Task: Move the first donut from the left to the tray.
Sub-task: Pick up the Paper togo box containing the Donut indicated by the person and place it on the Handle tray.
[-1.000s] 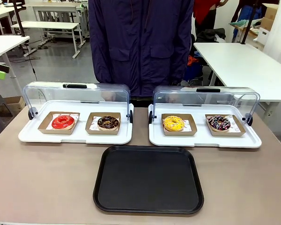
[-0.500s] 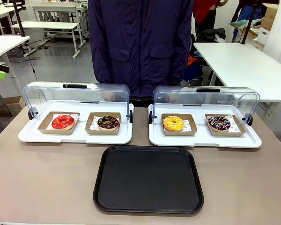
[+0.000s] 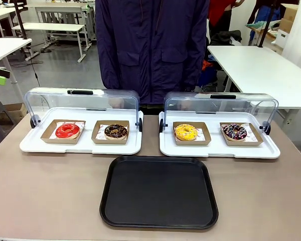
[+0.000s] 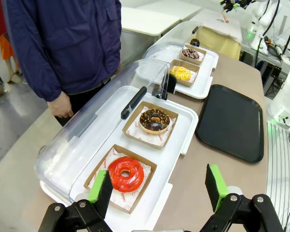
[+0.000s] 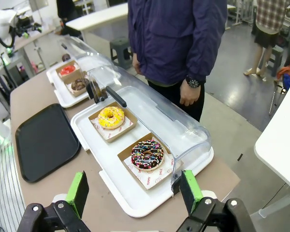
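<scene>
The first donut from the left point(image 3: 67, 130), glossy red, lies in a brown cardboard dish point(image 3: 63, 132) on the left white tray point(image 3: 80, 147). It sits just beyond my left gripper point(image 4: 158, 190), whose fingers point(image 4: 101, 192) stand wide apart, and shows as red donut point(image 4: 125, 174) there. The black tray point(image 3: 159, 192) lies bare at the table's near middle, seen also as tray point(image 4: 232, 122) and tray point(image 5: 43, 141). My right gripper point(image 5: 135, 195) is open, high off to the side of the right white tray point(image 5: 130, 191).
A chocolate donut point(image 3: 115, 131) shares the left white tray. The right one holds a yellow donut point(image 3: 185, 132) and a sprinkled dark donut point(image 3: 235, 131). Both clear domed lids point(image 3: 83, 100) are tipped back. A person in a dark jacket point(image 3: 150, 47) stands at the far side.
</scene>
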Motion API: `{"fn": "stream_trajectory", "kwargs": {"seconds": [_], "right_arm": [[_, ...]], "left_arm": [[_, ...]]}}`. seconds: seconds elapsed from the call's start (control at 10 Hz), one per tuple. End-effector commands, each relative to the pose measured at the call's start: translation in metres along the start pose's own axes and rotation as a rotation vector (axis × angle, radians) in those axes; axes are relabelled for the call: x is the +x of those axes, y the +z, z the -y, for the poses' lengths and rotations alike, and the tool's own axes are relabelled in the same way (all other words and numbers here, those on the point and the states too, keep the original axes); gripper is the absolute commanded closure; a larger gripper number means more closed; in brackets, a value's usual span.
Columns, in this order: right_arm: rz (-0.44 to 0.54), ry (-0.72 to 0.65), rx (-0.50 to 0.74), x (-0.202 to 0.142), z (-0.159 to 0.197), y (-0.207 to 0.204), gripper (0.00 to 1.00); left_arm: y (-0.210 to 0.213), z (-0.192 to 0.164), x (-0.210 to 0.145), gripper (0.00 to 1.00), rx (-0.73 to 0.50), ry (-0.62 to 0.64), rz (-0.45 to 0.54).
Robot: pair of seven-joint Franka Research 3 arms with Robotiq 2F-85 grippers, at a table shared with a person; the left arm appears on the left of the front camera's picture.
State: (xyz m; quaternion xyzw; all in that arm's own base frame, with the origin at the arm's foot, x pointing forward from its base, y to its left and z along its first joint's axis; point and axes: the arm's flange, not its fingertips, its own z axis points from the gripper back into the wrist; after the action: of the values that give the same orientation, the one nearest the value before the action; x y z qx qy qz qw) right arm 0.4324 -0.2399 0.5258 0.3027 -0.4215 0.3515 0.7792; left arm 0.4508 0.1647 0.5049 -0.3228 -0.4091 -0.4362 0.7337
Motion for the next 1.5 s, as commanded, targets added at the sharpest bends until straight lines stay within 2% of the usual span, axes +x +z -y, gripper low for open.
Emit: {"fn": "stream_trajectory", "kwargs": {"seconds": [0.0,1.4], "right_arm": [[0.004,0.009,0.009,-0.0010,-0.0029,0.0000,0.00],[0.004,0.009,0.009,-0.0010,-0.0029,0.0000,0.00]], "left_arm": [[0.0013,0.0013,0.0006,0.00,-0.011,-0.012,-0.001],[0.0013,0.0013,0.0006,0.00,-0.011,-0.012,-0.001]]}}
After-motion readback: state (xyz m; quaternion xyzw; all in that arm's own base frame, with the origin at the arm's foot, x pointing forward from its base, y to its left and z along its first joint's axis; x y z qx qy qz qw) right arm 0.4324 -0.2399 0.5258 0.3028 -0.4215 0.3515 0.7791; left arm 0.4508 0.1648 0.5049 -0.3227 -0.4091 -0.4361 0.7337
